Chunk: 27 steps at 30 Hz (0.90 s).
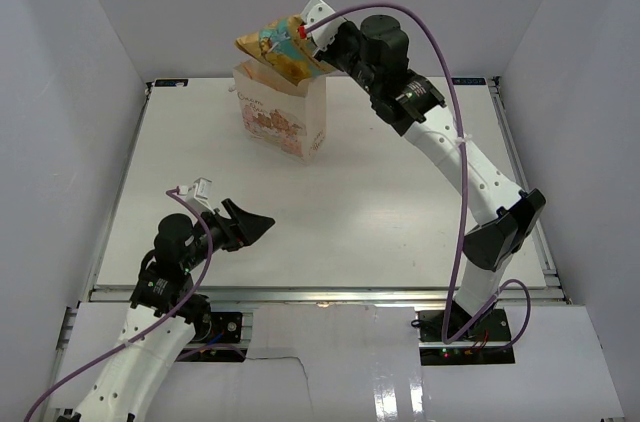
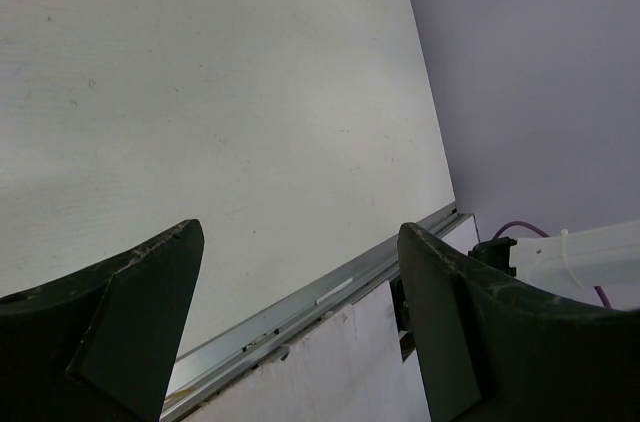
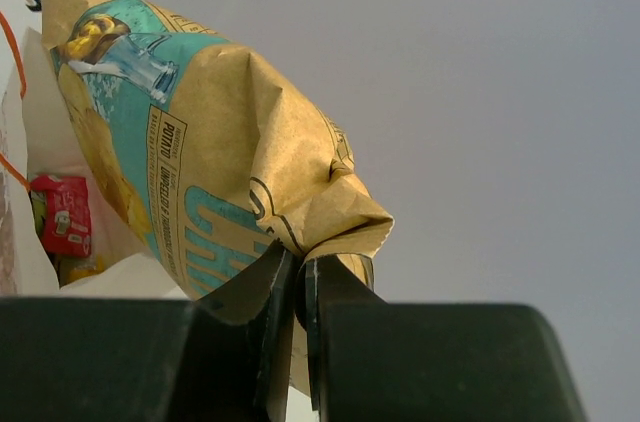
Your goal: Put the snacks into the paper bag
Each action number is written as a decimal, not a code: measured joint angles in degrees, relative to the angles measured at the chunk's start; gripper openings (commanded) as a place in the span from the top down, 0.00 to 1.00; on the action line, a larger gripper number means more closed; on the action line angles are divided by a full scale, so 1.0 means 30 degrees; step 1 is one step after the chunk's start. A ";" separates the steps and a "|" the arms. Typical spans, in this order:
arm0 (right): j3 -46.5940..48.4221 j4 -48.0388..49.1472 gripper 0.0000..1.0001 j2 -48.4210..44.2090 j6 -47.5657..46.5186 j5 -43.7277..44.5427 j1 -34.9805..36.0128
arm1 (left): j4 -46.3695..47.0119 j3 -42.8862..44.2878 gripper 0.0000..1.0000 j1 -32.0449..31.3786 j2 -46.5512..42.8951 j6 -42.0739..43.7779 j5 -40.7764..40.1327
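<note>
Left claw spread wide, holding nothing, over the near-left worktop. Paper bag upright at far centre — crisp bag tilted just above its mouth, corner pinched in the clamped right claw. Red packet inside the paper bag.
</note>
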 measured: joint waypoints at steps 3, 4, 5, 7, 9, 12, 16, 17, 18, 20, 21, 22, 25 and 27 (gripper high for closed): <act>0.0000 -0.0415 0.92 0.0007 -0.0787 0.0459 0.0197 | 0.0007 0.0000 0.11 -0.0007 0.0007 0.0022 0.0000; 0.0000 -0.0546 0.92 0.0029 -0.1064 0.0597 0.0313 | 0.0007 0.0000 0.11 -0.0007 0.0022 0.0029 0.0000; 0.0015 -0.0568 0.92 0.0066 -0.1297 0.0707 0.0437 | 0.0007 0.0000 0.11 0.0000 0.0029 0.0036 0.0000; 0.0131 -0.0597 0.92 0.0248 -0.1727 0.0940 0.0714 | 0.0000 0.0000 0.11 -0.0007 0.0029 0.0087 0.0000; 0.0474 -0.0597 0.92 0.0692 -0.2215 0.1151 0.1013 | -0.0007 0.0000 0.11 -0.0007 0.0022 0.0124 0.0000; 0.1064 -0.0590 0.92 0.1603 -0.3002 0.1515 0.1413 | -0.0036 0.0000 0.11 -0.0007 -0.0015 0.0146 0.0000; 0.1596 -0.0597 0.92 0.2790 -0.4036 0.1996 0.1763 | -0.0087 0.0000 0.11 -0.0007 -0.0291 0.0138 0.0007; 0.1603 -0.0590 0.92 0.2994 -0.4452 0.2164 0.1829 | -0.0095 0.0000 0.11 -0.0007 -0.0408 0.0138 0.0007; 0.1603 -0.0590 0.92 0.3096 -0.4561 0.2200 0.1880 | -0.0087 0.0000 0.11 -0.0007 -0.0481 0.0138 0.0000; 0.1632 -0.0532 0.92 0.3213 -0.5042 0.2441 0.1945 | -0.0095 0.0000 0.11 -0.0007 -0.0590 0.0131 0.0007; 0.1639 -0.0488 0.92 0.3213 -0.5275 0.2550 0.1967 | -0.0087 0.0000 0.11 -0.0007 -0.0612 0.0131 0.0000; 0.1668 -0.0459 0.91 0.3213 -0.5457 0.2630 0.1982 | -0.0087 0.0000 0.11 -0.0007 -0.0619 0.0131 0.0007; 0.1676 -0.0270 0.92 0.3213 -0.6003 0.2965 0.2040 | -0.0095 0.0000 0.11 -0.0007 -0.0619 0.0138 0.0007; 0.1676 -0.0160 0.92 0.3213 -0.6353 0.3140 0.2047 | -0.0095 0.0000 0.11 -0.0007 -0.0605 0.0138 0.0000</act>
